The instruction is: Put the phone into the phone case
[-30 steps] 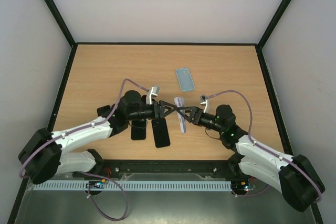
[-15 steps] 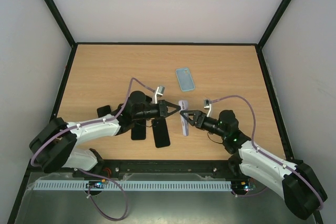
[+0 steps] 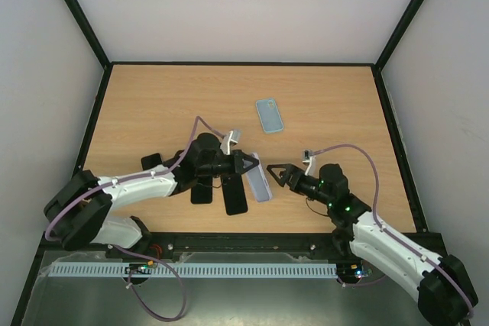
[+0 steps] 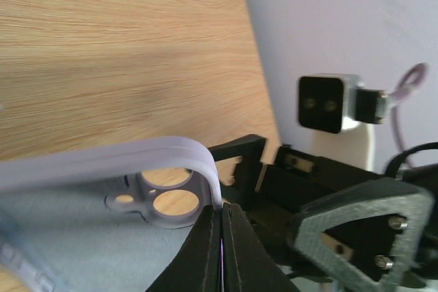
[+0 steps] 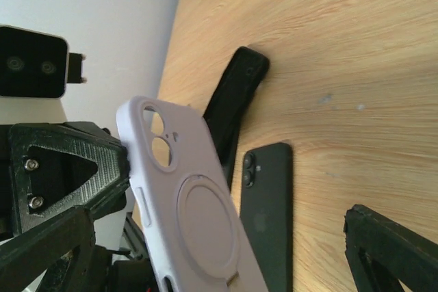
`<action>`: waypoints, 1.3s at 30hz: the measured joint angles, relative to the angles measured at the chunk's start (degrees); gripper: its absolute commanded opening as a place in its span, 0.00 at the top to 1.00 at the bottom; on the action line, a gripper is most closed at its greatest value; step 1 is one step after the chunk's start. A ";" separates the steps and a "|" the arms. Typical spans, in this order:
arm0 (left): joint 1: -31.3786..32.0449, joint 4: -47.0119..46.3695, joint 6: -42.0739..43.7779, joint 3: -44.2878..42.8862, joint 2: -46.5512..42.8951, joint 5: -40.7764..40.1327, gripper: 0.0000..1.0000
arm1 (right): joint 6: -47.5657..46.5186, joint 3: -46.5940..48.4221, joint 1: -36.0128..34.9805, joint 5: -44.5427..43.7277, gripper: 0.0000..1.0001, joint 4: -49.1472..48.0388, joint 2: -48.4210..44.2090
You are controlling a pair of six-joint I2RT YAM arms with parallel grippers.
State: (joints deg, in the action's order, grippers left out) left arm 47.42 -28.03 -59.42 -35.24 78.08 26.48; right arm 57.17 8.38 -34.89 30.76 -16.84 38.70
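**Top, left-wrist and right-wrist views, phone-into-case task.** I am holding the lilac phone case (image 3: 260,179) in the left end effector (image 3: 247,166), whose fingers are pinched together on the case's rim right beside the camera cut-out. The case is hanging tilted above the bench (image 3: 153,104) rather than lying on it. Its open side is turning away from the right wrist camera, which is looking at its back ring.

The right end effector (image 3: 274,175) is standing just beside the case with its fingers apart, gripping nothing and touching nothing.

The black phone (image 3: 235,195) is lying flat and face down on the bench, lens and logo upward. It sits just to the near-left of the held case and almost under the left wrist. Its long axis is running near-to-far, roughly parallel to the long axis of the case.

The relation I am steering by is that the case is sitting between the free right end effector and the phone. I judge that the right arm, though near, has to come round or under the case to lift the phone by its long edges.

A thing that looks like a black case (image 5: 236,97) is lying beyond the phone. A blue case (image 3: 269,115) is lying well apart on the far side.
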 measured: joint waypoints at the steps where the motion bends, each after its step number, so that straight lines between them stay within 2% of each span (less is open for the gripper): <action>1: 0.26 2.97 1.05 -0.81 0.04 -1.07 0.97 | -0.13 0.00 0.00 -0.92 0.03 1.60 -1.18; 4: 1.51 10.27 4.15 -4.52 1.20 -4.04 0.97 | -0.17 0.00 0.00 -3.67 0.02 6.01 -4.22; 7: 2.54 13.35 6.19 -7.65 3.96 -5.35 0.97 | -0.20 0.00 0.00 -5.81 0.02 9.40 -6.19; 8: 2.69 13.70 6.47 -8.09 4.85 -5.60 0.94 | -0.26 0.07 0.00 -6.51 0.02 10.58 -6.64; 11: 3.04 14.64 6.97 -8.70 8.37 -6.01 0.77 | -0.66 0.39 0.00 -8.28 0.01 13.92 -7.17; 13: 3.08 15.26 7.10 -8.68 9.99 -6.23 0.61 | -0.87 0.61 0.00 -9.33 0.00 15.89 -7.15; 17: 3.08 16.44 7.32 -8.66 10.14 -7.69 0.32 | -0.55 0.68 0.00 -10.54 0.04 18.45 -6.73; 22: 3.08 20.74 8.33 -8.68 7.15 -12.63 0.10 | 0.68 1.46 0.00 -12.39 0.10 21.27 -5.18; 25: 3.08 25.14 9.16 -8.68 3.23 -17.53 0.01 | 1.40 2.54 0.00 -13.60 0.14 22.58 -3.82; 31: 2.32 33.77 9.51 -7.67 -7.56 -28.96 0.00 | 2.71 4.85 -0.15 -15.32 0.23 24.00 -0.15; 36: 0.68 38.84 9.51 -5.05 -16.52 -34.51 0.00 | 3.37 7.43 -2.58 -17.73 0.25 25.14 3.02; 39: 0.07 41.38 9.62 -3.85 -22.01 -36.96 0.00 | 4.15 9.64 -6.43 -20.24 0.26 25.33 5.33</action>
State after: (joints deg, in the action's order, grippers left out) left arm 47.48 13.34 -49.80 -39.09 56.07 -10.48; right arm 61.32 18.02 -41.32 10.52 8.49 44.03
